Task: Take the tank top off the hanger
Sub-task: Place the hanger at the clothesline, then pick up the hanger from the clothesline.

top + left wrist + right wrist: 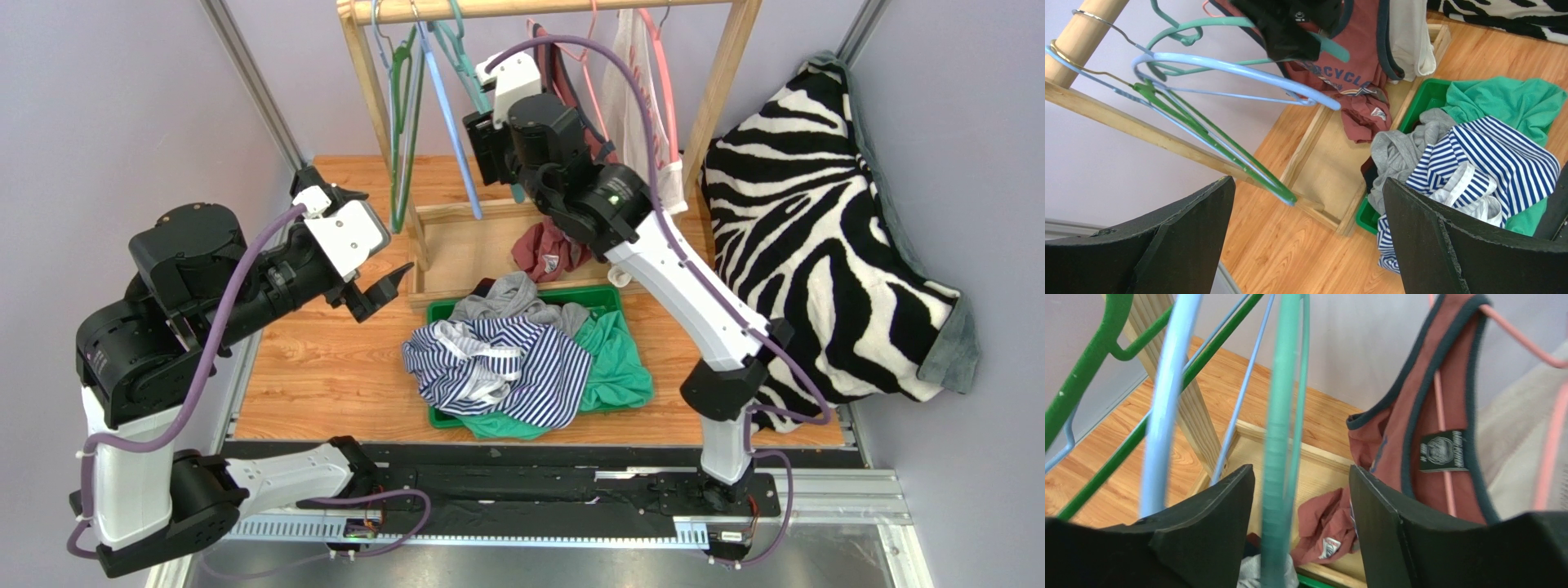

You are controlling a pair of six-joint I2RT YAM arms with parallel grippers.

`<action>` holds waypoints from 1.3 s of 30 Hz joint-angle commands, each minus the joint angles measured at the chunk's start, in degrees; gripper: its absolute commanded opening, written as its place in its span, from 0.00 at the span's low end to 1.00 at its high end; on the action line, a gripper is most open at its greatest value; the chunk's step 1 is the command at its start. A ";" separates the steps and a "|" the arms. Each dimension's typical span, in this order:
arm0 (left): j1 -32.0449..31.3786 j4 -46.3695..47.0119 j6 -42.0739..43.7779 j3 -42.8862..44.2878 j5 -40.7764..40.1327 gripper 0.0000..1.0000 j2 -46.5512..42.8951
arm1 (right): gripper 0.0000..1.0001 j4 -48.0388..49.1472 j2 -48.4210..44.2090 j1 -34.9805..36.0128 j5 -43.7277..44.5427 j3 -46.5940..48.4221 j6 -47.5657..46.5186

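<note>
The maroon dark-trimmed tank top (pixel 1419 398) hangs vertically, straps up, at the surface's far edge. Raised there, the right end effector (pixel 1296 481) gapes around a teal plastic hanger (pixel 1281 435); the left end effector (pixel 1306 196) gapes empty.

Pale lilac walls (pixel 111 98) surround a wooden table (pixel 319 380)

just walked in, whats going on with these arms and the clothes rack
The right gripper is up at the wooden rack, open, with a teal hanger between its fingers. It is not on the maroon tank top, which hangs on a pink hanger just beside it. The left gripper hovers open above the table, holding nothing. A green bin below holds a striped shirt and other clothes.
</note>
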 commanded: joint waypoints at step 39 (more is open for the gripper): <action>1.95 1.59 -1.32 0.21 1.04 0.99 0.42 | 0.64 7.38 -22.78 -17.21 -6.85 -34.45 2.85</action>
